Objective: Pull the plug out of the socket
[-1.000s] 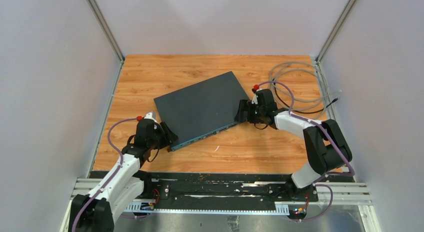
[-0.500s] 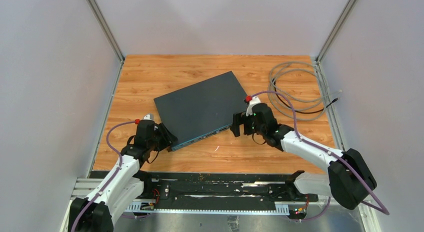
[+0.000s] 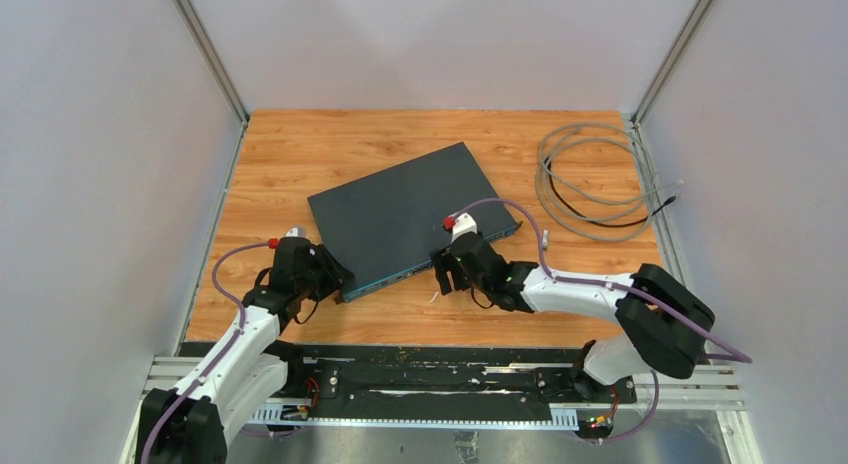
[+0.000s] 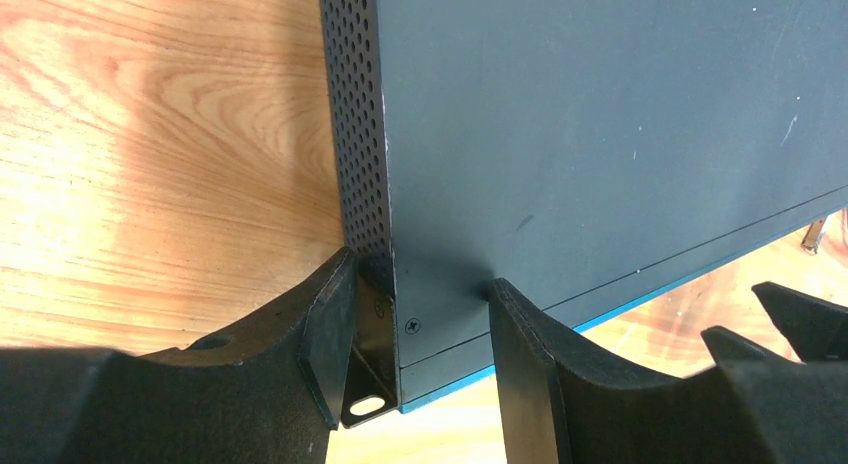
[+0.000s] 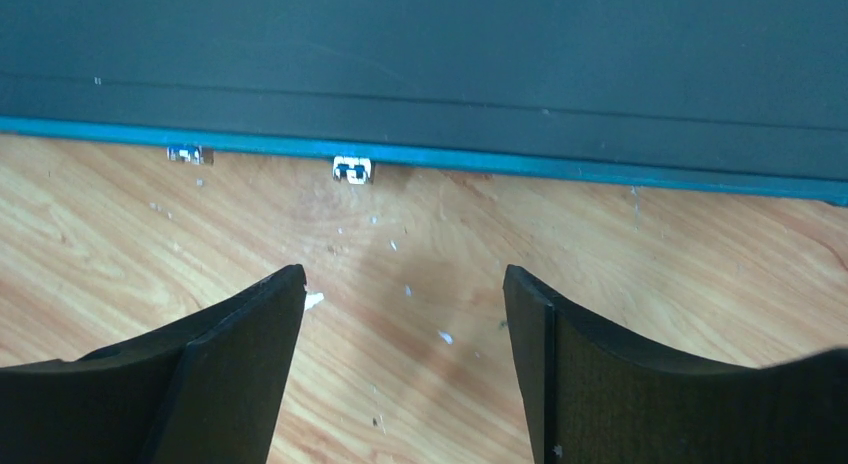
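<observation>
A dark flat switch box point(image 3: 405, 216) with a teal front edge lies at an angle on the wooden table. My left gripper point(image 3: 335, 274) is shut on its near left corner point(image 4: 430, 304), one finger by the mounting ear, the other on the top face. My right gripper point(image 3: 447, 274) is open and empty over bare wood point(image 5: 405, 284), just in front of the teal front edge point(image 5: 420, 156). Two small silvery pieces point(image 5: 351, 170) show under that edge; I cannot tell what they are. A coiled grey cable point(image 3: 590, 184) lies apart from the box, its end point(image 3: 676, 190) by the right wall.
White walls and metal corner posts close the table at the back and both sides. Small white flecks point(image 5: 445, 336) dot the wood by my right gripper. The arm bases sit on a black rail point(image 3: 440, 379) at the near edge.
My right arm has swung left from the box's right end to the middle of its front edge, gripper open. The left arm and the box have stayed put.
</observation>
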Available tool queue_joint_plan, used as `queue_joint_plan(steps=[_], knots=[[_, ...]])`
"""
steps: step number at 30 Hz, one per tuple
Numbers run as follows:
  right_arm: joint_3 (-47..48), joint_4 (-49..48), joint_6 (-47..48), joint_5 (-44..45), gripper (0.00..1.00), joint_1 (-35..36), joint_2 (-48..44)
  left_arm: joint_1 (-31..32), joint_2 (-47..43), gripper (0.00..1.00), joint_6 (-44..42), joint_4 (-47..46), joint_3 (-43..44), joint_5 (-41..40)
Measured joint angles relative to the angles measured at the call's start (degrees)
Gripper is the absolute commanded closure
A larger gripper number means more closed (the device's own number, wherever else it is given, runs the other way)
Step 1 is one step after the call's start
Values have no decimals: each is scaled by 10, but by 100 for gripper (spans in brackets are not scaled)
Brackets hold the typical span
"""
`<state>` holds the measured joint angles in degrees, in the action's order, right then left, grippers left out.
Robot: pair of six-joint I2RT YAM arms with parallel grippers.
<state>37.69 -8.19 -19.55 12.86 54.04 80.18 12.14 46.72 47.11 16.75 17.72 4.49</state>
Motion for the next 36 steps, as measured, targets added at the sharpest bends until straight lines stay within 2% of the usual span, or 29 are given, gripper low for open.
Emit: queue_joint_plan(steps=[13, 30, 34, 36], knots=[[51, -64, -25, 43, 37, 19, 104, 0, 7, 51, 15, -6, 0, -5], [68, -77, -36, 81, 56, 37, 139, 0, 17, 51, 16, -13, 2, -5], [70, -78, -34, 85, 62, 40, 140, 0, 20, 51, 16, -13, 3, -4], [70, -79, -31, 90, 68, 41, 141, 0, 21, 52, 16, -13, 4, -4]])
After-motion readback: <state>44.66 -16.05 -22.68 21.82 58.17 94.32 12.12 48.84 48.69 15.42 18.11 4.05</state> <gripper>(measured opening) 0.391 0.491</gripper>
